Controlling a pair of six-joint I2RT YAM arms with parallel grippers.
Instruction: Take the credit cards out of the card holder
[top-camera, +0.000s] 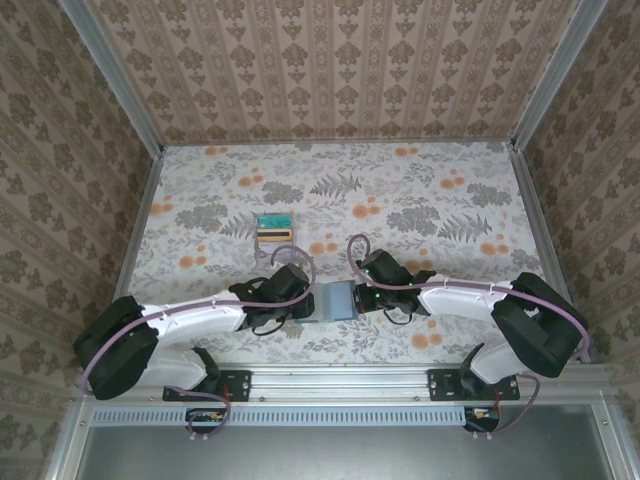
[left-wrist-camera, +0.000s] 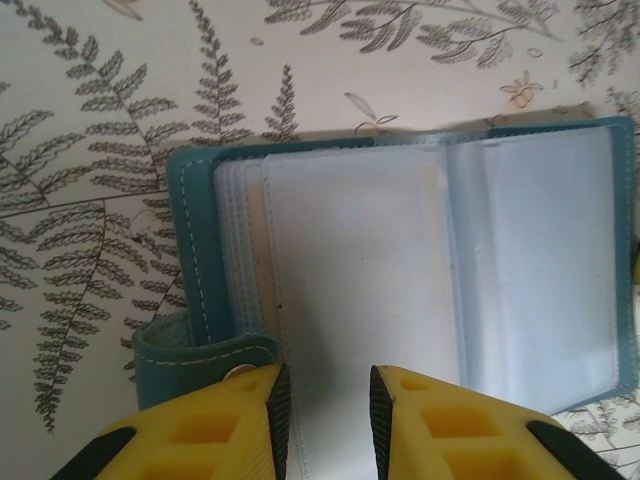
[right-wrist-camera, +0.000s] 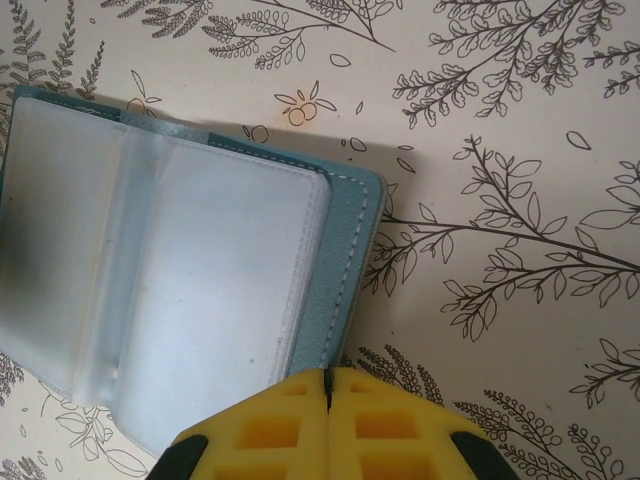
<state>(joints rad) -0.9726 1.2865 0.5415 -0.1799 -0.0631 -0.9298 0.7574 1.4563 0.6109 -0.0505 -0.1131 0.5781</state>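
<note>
Dark teal folding card holder (top-camera: 341, 300) lies open between the grippers, its clear sleeves apparently empty. Teal and orange plastic cards (top-camera: 275, 228) rest beyond the left gripper (left-wrist-camera: 328, 385), whose fingers are apart. The right gripper (right-wrist-camera: 329, 380) has its fingers together at the holder's edge. The job looks nearly finished.

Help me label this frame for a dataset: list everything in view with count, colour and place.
Dark teal folding card holder: one, pale blue-grey clear sleeves inside, lying open near the table's front edge between the end effectors.
Small flat plastic credit cards: small pile, count unclear, teal-green and orange-yellow with dark stripe, further back, left of centre.
Floral-print table: one, cream with grey ferns, orange flowers.
Patterned walls: three, beige.
Left end effector: one, yellow fingers, open, at the holder's sleeves.
Right end effector: one, yellow fingers, shut, at the holder's cover edge.
</note>
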